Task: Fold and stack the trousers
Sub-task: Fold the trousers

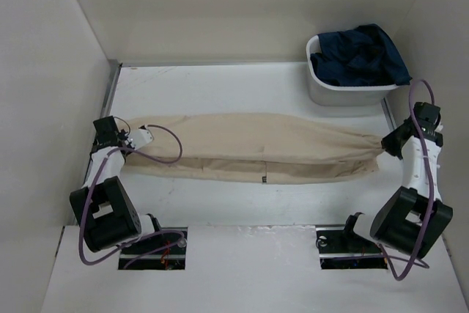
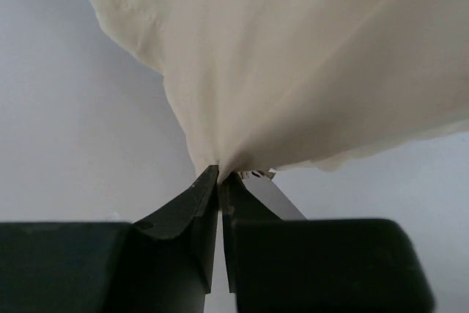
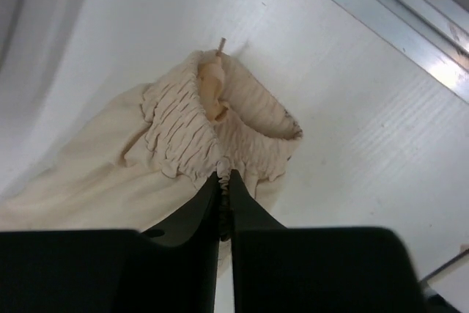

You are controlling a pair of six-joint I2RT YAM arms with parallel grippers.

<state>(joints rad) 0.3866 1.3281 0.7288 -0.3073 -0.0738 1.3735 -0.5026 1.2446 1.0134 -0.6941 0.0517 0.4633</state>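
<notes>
Two pincers held your beige trousers (image 1: 256, 153) stretched flat across the white surface (image 1: 220, 86). Your left pincer (image 2: 220, 178) was clamped on the cloth at the left-hand end, and your right pincer (image 3: 226, 181) on the gathered waistband. Far right, dark blue clothes (image 1: 359, 56) filled the grey bin (image 1: 344, 94).

1. The trousers (image 1: 256, 148) were plain pale beige; their waistband (image 3: 220, 137) was finely ribbed.
2. The garments (image 1: 363, 56) were dark navy.
3. The tub (image 1: 344, 95) was greyish white.
4. The table (image 1: 220, 86) was white.
5. The cables (image 1: 180, 144) were purple.
</notes>
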